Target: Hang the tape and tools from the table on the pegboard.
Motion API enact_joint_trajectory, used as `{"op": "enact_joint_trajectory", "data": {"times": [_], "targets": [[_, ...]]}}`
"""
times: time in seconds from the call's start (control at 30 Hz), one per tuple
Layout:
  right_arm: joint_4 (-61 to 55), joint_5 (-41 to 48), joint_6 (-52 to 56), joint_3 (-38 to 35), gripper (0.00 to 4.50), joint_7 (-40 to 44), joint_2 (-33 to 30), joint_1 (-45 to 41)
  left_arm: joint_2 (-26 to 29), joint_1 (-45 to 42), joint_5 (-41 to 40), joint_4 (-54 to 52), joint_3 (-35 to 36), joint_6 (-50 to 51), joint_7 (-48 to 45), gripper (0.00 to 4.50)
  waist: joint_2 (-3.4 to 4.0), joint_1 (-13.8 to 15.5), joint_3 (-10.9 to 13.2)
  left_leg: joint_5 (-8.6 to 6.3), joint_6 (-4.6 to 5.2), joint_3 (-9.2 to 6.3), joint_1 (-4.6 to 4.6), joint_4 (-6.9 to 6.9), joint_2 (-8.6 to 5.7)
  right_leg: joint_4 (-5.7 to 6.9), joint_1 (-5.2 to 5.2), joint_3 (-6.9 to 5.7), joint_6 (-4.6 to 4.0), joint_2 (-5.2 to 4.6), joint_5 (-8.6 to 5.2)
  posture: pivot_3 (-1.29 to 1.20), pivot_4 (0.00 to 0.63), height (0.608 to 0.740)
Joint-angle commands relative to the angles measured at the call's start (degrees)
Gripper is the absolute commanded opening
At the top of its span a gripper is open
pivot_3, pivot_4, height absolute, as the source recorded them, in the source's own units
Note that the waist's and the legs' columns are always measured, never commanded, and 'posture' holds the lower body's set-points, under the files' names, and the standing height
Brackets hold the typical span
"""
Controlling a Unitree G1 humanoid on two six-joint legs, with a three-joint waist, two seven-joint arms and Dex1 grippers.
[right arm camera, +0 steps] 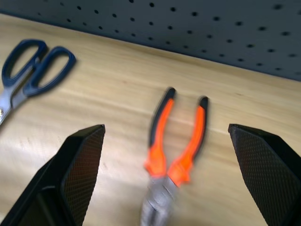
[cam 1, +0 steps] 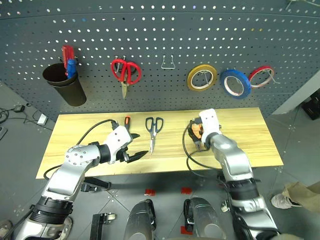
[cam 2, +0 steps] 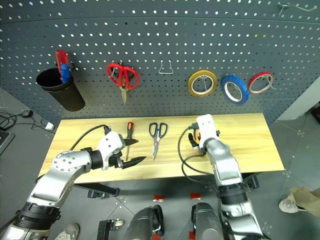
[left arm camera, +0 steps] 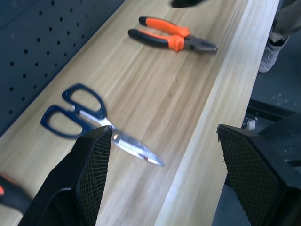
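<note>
**Right wrist view: pliers between my spread fingers, tools on the tabletop**

Right wrist view showed the pliers (right arm camera: 176,141) lying flat on the tabletop (right arm camera: 108,108), their orange-black handles pointing toward the pegboard (right arm camera: 197,28), framed between the two black fingers (right arm camera: 82,169) of my right claw (right arm camera: 171,165). That claw stood wide apart and pinched nothing. From my head I saw it hanging just over the pliers, near the middle of the tabletop.

My left claw (cam 1: 134,148) was also spread, holding nothing, and hovered low over the tabletop's near edge. Just beside it lay the screwdriver (cam 1: 127,122), and a little to its right the steel scissors (cam 1: 153,131) with dark handles, blades pointing toward me. In my left wrist view the scissors lay just past one finger (left arm camera: 89,174), with the pliers farther along the wood.

On the pegboard the blue tape (cam 1: 235,83) hung on a hook, between a yellow roll (cam 1: 202,77) and a thin red-and-white roll (cam 1: 261,76). Red-handled scissors (cam 1: 125,73) hung farther left, next to a bare metal hook (cam 1: 168,62), and a black cup (cam 1: 65,84) holding a red and a blue item sat at the far left.
</note>
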Motion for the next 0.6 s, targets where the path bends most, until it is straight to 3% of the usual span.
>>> {"op": "enact_joint_trajectory", "data": {"times": [0.03, 0.1, 0.17, 0.6], "targets": [[7.7, 1.7, 3.2, -4.9, 4.48, -4.6, 1.6, -3.5, 0.9, 1.2, 0.6, -3.0, 1.1, -0.8, 0.1, 3.76, 0.0, 0.0, 0.0, 0.02, -0.04, 0.01, 0.0, -0.02, 0.0, -0.02, 0.0, 0.0, -0.01, 0.0, -0.01, -0.13, 0.305, 0.74], [13.8, 2.1, 2.4, -7.1, 4.48, -7.4, 2.0, -6.4, 0.9, 1.9, 0.7, -3.9, 1.0, -0.4, 0.4, 3.76, 0.01, 0.3, 0.0, 0.04, -0.08, 0.03, -0.1, -0.1, -0.03, -0.07, -0.08, 0.0, -0.04, -0.03, -0.06, -0.12, 0.308, 0.74], [19.2, 2.6, 0.4, -8.6, 4.48, -10.0, 2.4, -9.0, 0.8, 2.4, 0.8, -4.6, 1.0, -0.1, 0.5, 3.76, 0.02, -0.1, 0.2, 0.05, -0.13, 0.18, -0.71, -0.11, -0.04, -0.04, -0.8, 0.1, -0.01, -0.03, -0.11, -0.12, 0.309, 0.74], [37.5, 7.8, -3.8, -14.1, 4.48, -13.6, 3.3, -18.0, 0.1, 1.4, 1.3, -4.6, 0.2, 0.6, 0.8, 3.76, 0.07, -0.3, 0.5, 0.05, -0.12, 0.2, -0.7, -0.14, 0.0, -0.02, -0.82, 0.13, -0.01, 0.02, -0.11, -0.11, 0.314, 0.74]]}}
